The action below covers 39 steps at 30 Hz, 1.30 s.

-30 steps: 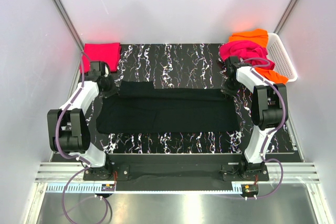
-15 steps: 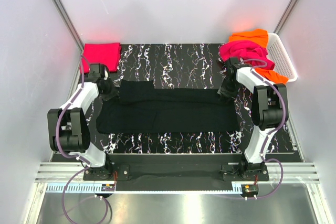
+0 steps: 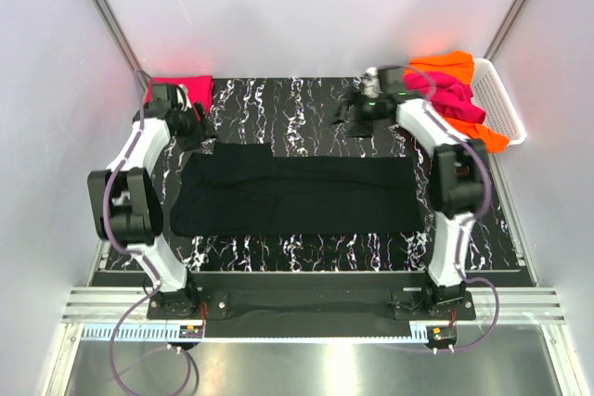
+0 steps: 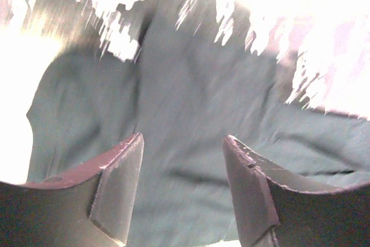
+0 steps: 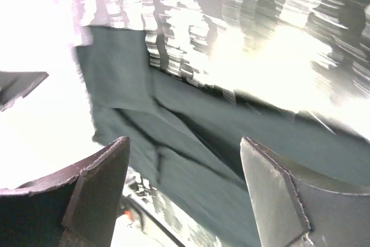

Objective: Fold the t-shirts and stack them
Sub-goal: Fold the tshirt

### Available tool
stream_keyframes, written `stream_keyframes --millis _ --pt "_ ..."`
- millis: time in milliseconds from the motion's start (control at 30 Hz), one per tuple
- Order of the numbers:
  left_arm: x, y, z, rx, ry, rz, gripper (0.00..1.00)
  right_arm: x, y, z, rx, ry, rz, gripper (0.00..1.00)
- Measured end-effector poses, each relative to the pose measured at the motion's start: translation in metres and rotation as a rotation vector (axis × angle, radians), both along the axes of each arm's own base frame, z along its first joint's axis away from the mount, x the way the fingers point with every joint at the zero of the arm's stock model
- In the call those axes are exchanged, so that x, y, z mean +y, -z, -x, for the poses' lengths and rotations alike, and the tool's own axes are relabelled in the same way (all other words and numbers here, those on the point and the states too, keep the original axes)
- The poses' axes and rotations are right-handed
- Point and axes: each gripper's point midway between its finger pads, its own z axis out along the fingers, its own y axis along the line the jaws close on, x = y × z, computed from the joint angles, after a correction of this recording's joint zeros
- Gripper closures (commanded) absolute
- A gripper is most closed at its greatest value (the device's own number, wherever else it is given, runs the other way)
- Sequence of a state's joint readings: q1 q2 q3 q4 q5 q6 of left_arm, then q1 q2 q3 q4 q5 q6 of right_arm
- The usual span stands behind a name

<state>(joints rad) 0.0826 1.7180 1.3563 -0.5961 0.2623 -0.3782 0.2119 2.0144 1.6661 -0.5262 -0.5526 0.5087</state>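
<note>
Cloth like the black t-shirt point(image 3: 297, 197) is light and limp, and it will drag or bunch, so I would pinch it at the two corners of one edge, one corner per arm, and lift both together. It lies on the bench point(image 3: 297, 104) as a long folded band across the middle, with a shorter flap at its far-left end. The left jaws stand open and empty at that far-left end, dark cloth beneath them, near the folded red-pink t-shirt point(image 3: 186, 90) in the far-left corner. The right jaws, also open with nothing between them, hang beyond the band's far edge, right of centre and apart from the cloth. The magenta t-shirt point(image 3: 455, 99) and orange t-shirt point(image 3: 445, 62) lie heaped on the basket point(image 3: 503, 104).
</note>
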Motion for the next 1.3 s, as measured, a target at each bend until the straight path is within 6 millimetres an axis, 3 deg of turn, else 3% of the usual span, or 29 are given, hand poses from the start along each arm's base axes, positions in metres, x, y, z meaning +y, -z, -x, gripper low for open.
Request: stream_keyframes --millis 133,233,333,500,600,767,1000,1200,1300 --pt "-0.007 0.013 -0.035 0.000 0.042 0.060 0.34 0.069 0.019 -0.019 0.024 -0.127 -0.113 0.15" --pt "-0.008 0.039 -0.040 0.057 0.047 0.081 0.34 0.108 0.036 -0.024 0.057 -0.184 -0.164 0.16" --pt "-0.006 0.065 -0.038 0.121 0.041 0.091 0.34 0.131 0.052 -0.025 0.094 -0.206 -0.188 0.24" --pt "-0.002 0.091 -0.037 0.187 0.013 0.107 0.35 0.151 0.072 -0.027 0.148 -0.204 -0.214 0.37" --pt "0.000 0.091 -0.041 0.189 0.005 0.121 0.37 0.161 0.084 -0.024 0.179 -0.203 -0.213 0.44" --pt "0.003 0.092 -0.048 0.186 -0.002 0.132 0.38 0.181 0.107 -0.019 0.197 -0.212 -0.195 0.48" --pt "0.007 0.093 -0.055 0.178 -0.004 0.144 0.39 0.207 0.108 -0.023 0.162 -0.219 -0.192 0.51" --pt "0.003 0.094 -0.064 0.168 0.010 0.192 0.53 0.219 0.111 -0.027 0.159 -0.211 -0.202 0.56" --pt "0.000 0.097 -0.065 0.170 0.017 0.219 0.67 0.222 0.112 -0.028 0.160 -0.204 -0.201 0.62"
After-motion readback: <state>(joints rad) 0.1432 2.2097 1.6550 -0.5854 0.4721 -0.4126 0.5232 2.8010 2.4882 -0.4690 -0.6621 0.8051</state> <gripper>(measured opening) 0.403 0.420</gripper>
